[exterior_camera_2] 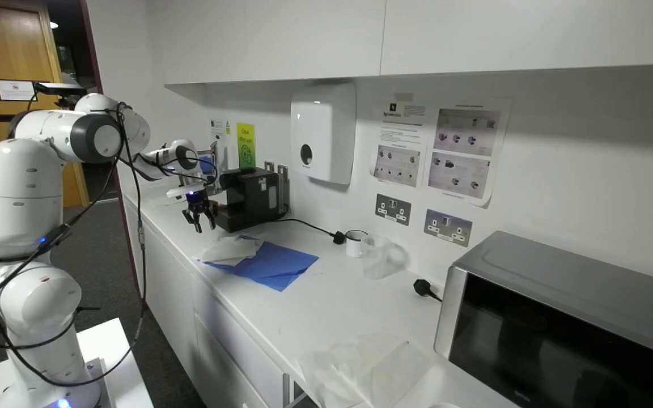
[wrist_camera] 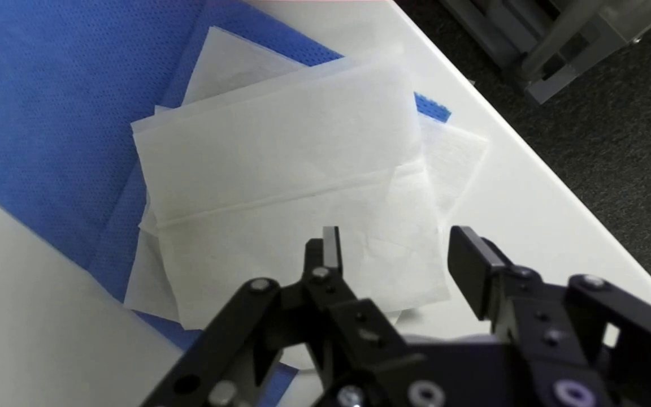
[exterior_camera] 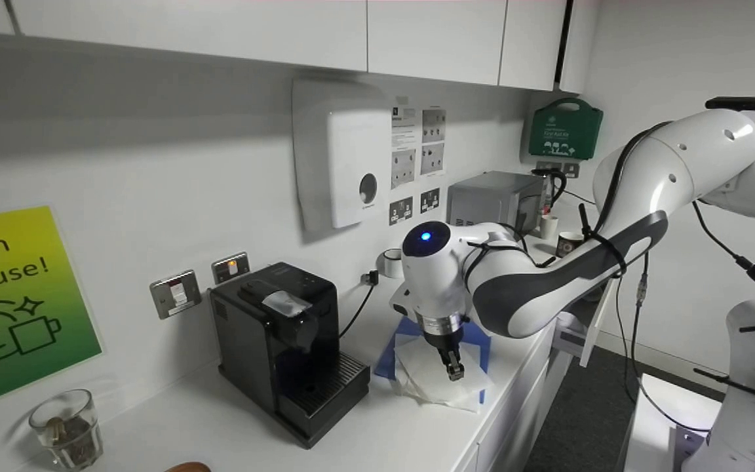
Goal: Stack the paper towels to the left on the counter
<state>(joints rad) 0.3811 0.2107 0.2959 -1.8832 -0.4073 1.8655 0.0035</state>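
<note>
Already the stacking is looking well along: below the tool (wrist_camera: 396, 240) and a little ahead of it, white paper towels (wrist_camera: 286, 147) are lying in an uneven pile, overlapping blue paper towels (wrist_camera: 77, 113) on the tabletop (exterior_camera_2: 315, 309). The tool is hovering with its fingers (wrist_camera: 469, 254) apart, gripping nothing. Well away from it, a pale crumpled sheet (exterior_camera_2: 372, 368) is resting near the microwave (exterior_camera_2: 576, 328); whether that is a towel waiting to be added, the views are leaving unclear.

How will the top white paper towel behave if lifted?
Likely floppy: the top white paper towel has a crease across it, so it may bend there. Probably light: its edges look thin. It might drag others along, since it lies flat over more white paper towels.
</note>
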